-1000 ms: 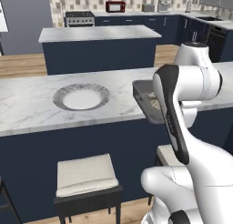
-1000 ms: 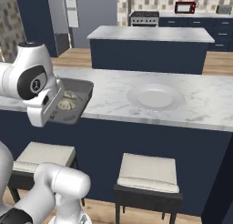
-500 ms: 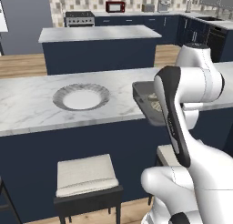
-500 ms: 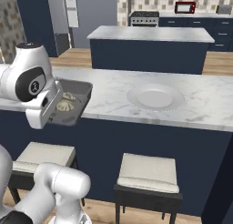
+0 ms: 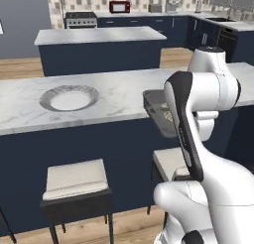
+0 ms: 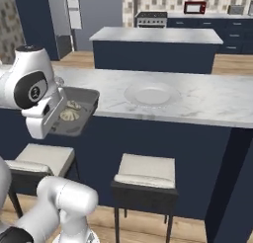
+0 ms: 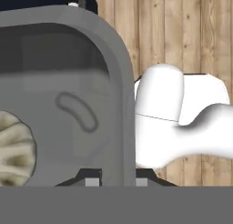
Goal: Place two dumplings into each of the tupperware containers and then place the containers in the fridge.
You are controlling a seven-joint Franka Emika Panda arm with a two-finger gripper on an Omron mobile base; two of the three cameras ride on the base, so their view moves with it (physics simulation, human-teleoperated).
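The tupperware container [image 6: 74, 113] has been drawn a little further off the tabletop [image 6: 197, 101] edge over the last second; its wall is pinched by the end effector [image 7: 117, 180]; two dumplings [image 6: 69, 111] are seen inside; carrying to the fridge is judged next.

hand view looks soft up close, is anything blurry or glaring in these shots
Hand view: the tupperware container is soft-edged, the dumpling cut off by the frame. Right base view: flat, even light, faint sheen on the plate, no harsh glare. Left base view: the arm hides much of the container.
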